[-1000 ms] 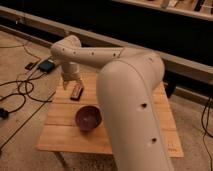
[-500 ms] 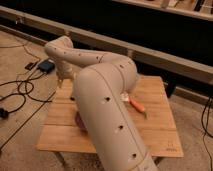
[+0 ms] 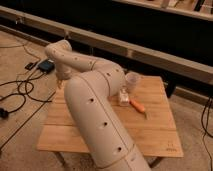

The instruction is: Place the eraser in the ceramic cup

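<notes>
Zero steps visibly done: no eraser seen in the ceramic cup (image 3: 132,81).
Gripper (image 3: 62,83) sits low at the desk's (image 3: 160,140) far-left edge, mostly hidden by the arm (image 3: 95,110); it's partly open. Cup stands upright at the far side. Small white block (image 3: 123,97) just beside it may be the eraser. Judging pick and drop both left.

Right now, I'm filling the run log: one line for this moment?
gripper: low at far-left edge of table | ceramic cup: upright near far edge | white block: beside cup | orange item: right of block
</notes>
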`<control>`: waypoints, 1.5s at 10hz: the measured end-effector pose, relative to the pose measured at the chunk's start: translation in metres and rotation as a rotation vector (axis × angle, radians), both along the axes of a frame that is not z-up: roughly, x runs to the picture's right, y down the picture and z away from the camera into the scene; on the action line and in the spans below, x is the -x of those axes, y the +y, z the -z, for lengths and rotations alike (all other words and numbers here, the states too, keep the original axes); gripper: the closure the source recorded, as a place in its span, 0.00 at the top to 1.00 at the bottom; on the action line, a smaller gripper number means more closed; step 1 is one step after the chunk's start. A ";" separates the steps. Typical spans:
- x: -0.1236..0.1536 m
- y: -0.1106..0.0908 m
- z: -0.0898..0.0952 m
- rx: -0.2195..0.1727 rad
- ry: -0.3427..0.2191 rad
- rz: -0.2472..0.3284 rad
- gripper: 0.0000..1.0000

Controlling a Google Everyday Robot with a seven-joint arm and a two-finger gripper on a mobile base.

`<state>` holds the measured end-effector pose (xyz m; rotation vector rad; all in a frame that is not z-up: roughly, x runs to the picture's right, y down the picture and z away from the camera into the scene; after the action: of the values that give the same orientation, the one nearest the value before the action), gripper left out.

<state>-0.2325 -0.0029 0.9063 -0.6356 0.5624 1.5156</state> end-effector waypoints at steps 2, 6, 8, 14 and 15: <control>-0.002 0.011 -0.015 0.024 0.020 -0.029 0.65; -0.005 0.032 -0.038 0.057 0.035 -0.055 0.65; -0.008 0.039 -0.048 0.068 0.041 -0.069 0.65; -0.031 0.041 -0.063 0.078 0.068 -0.122 0.65; -0.031 0.043 -0.064 0.079 0.066 -0.108 0.65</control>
<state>-0.2017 0.0400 0.9705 -0.6881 0.6501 1.6266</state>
